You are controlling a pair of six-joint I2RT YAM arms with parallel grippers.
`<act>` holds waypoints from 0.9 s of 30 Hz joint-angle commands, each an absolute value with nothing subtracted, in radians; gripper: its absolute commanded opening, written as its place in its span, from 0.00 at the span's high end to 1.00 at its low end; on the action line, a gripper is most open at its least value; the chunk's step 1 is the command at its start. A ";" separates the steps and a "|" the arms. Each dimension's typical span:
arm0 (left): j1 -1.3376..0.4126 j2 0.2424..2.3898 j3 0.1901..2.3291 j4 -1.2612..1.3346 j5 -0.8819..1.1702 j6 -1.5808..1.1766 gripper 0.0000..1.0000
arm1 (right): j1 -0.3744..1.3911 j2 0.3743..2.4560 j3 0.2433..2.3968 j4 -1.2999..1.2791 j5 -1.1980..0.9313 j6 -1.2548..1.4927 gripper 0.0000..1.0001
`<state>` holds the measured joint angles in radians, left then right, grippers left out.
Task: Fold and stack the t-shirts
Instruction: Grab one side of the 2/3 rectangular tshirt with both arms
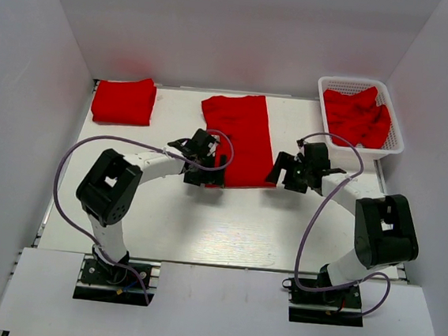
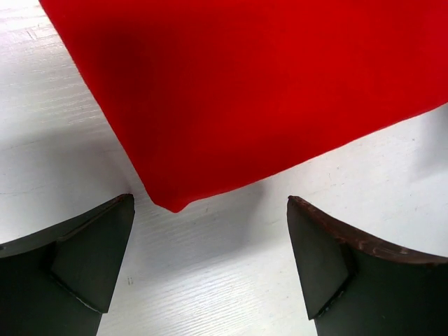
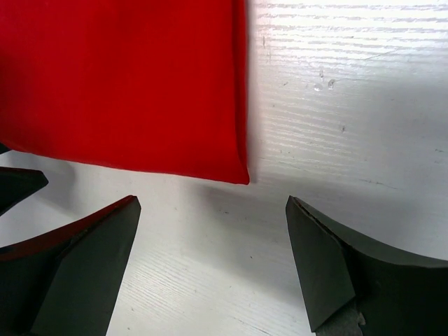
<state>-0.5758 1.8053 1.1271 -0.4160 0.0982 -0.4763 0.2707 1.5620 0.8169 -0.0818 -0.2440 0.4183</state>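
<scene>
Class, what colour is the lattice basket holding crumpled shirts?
The basket is white; the top external view shows it best.

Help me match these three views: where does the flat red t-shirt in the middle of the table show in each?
Top external: the flat t-shirt lies mid-table, a little above the picture's centre.
Left wrist: it fills the upper part, its near left corner pointing down.
Right wrist: it sits upper left, its near right corner showing.
Shared landmark: the white table along the shirt's near edge.
</scene>
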 commanded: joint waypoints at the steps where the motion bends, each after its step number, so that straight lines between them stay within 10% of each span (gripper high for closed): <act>1: -0.580 1.785 1.124 -0.397 0.074 -0.488 0.00 | 0.272 1.555 0.804 -0.014 -0.278 0.407 0.10; 8: -0.580 1.827 1.114 -0.379 0.064 -0.488 0.13 | 0.273 1.627 0.795 0.043 -0.316 0.406 0.10; 14: -0.580 1.861 1.103 -0.350 0.100 -0.488 0.50 | 0.272 1.672 0.778 0.080 -0.319 0.419 0.15; 16: -0.580 1.861 1.094 -0.350 0.100 -0.488 0.55 | 0.275 1.677 0.767 0.101 -0.324 0.419 0.25; 18: -0.580 1.861 1.085 -0.339 0.100 -0.488 0.60 | 0.273 1.683 0.767 0.106 -0.334 0.425 0.56; 24: -0.589 1.870 1.094 -0.348 0.109 -0.474 1.00 | 0.278 1.628 0.726 0.109 -0.334 0.437 1.00; 27: -0.589 1.832 1.060 -0.325 0.144 -0.463 1.00 | 0.262 1.565 0.707 0.083 -0.314 0.427 1.00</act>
